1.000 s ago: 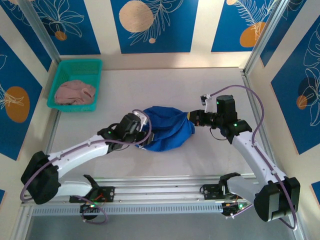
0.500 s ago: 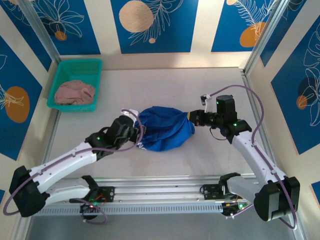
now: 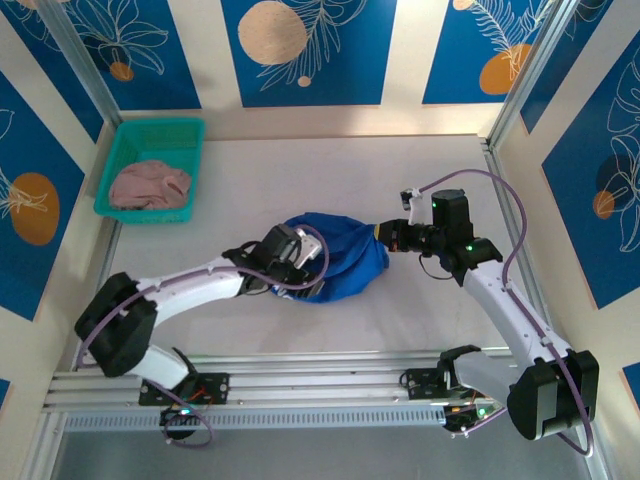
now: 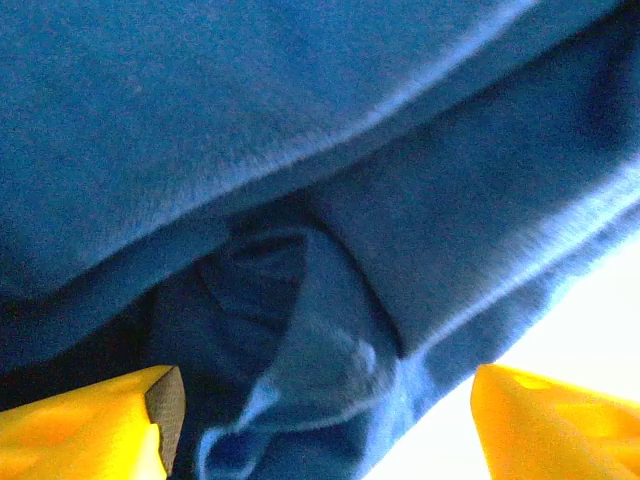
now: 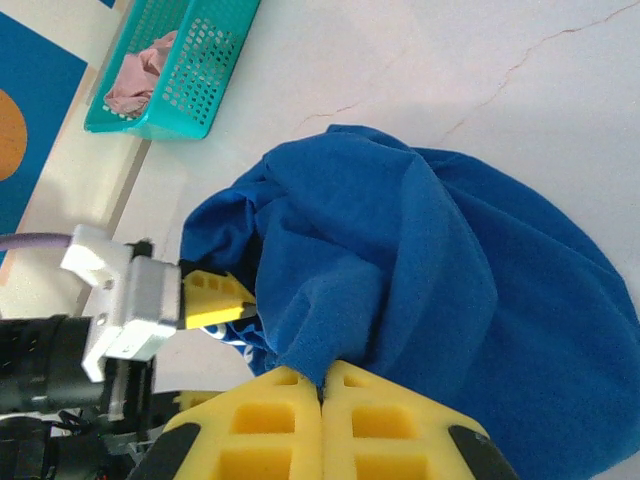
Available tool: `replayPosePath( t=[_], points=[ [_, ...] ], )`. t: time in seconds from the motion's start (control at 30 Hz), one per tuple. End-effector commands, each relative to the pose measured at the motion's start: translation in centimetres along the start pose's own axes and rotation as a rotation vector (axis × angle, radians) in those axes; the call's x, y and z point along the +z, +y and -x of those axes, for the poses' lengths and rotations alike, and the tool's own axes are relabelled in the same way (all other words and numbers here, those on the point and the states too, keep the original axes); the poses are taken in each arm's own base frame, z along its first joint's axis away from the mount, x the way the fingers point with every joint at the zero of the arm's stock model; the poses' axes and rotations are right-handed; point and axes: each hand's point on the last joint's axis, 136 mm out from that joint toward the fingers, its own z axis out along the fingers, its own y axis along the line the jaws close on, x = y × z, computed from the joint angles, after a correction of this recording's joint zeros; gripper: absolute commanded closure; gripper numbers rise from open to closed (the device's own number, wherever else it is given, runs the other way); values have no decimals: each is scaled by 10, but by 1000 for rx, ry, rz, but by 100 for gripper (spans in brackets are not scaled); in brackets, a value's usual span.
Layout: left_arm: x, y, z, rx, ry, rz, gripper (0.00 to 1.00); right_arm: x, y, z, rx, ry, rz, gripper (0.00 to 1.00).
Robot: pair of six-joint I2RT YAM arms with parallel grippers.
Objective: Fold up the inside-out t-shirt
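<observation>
The inside-out t-shirt (image 3: 340,255) lies as a bunched, rounded heap of royal-blue cloth near the middle of the table (image 3: 250,180), between the 2 arms. It is not flat; in the right wrist view several thick folds run over its top.

The left end effector (image 4: 320,425) is at the left side of the heap, pushed in among the folds. Its 2 yellow fingers stand spread wide apart, 1 at each lower corner of the left wrist view, and blue cloth with a hem line lies in the gap between them. From this view I cannot tell if the fingers touch the cloth.

The right end effector (image 5: 322,400) is at the right side of the heap. Its yellow fingers are pressed together and they pinch a fold at the edge of the t-shirt, which rises out of the slit between them.

At the far left corner of the table stands a teal basket (image 3: 190,135) with a pink garment (image 3: 150,185) inside it, well apart from the t-shirt.
</observation>
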Motion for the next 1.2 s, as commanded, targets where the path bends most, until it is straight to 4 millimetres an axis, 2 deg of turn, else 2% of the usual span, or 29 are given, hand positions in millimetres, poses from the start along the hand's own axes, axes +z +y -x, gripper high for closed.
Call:
replayPosePath(
  t=[0.0, 0.2, 0.3, 0.53, 0.6, 0.67, 0.77, 0.83, 0.9, 0.97, 1.0, 1.07, 1.17],
  points=[
    [1, -7, 13, 32, -16, -63, 31, -6, 8, 10, -38, -31, 12, 100],
    [6, -6, 14, 33, -2, -67, 60, -5, 8, 10, -36, -29, 19, 100],
    [4, -4, 13, 33, 0, -61, 66, -6, 7, 10, -37, -31, 13, 100],
    [-11, -6, 17, 39, -22, -69, 90, -8, 5, 17, -37, -48, 4, 100],
    [-22, -13, 24, 37, -54, -103, 98, -9, 3, 24, -33, -63, -20, 100],
    [-40, -24, 35, 28, -109, -166, 100, -10, -1, 35, -21, -91, -56, 100],
    [-84, -41, 68, -33, -264, -295, 100, -9, -4, 61, 15, -144, -105, 100],
    [-117, -42, 96, -98, -386, -350, 100, -4, -6, 80, 11, -157, -137, 100],
    [-143, -39, 121, -171, -469, -369, 100, 0, -27, 97, -37, -130, -276, 88],
    [-155, -35, 135, -221, -492, -355, 100, -4, -41, 103, -85, -67, -401, 72],
    [-156, -33, 138, -242, -487, -350, 100, -8, -38, 99, -124, -55, -425, 65],
    [-156, -30, 141, -272, -482, -335, 100, -12, -17, 79, -193, -57, -385, 53],
    [-157, -25, 143, -294, -491, -310, 100, -8, 14, 27, -201, -13, -257, 32]
  ],
)
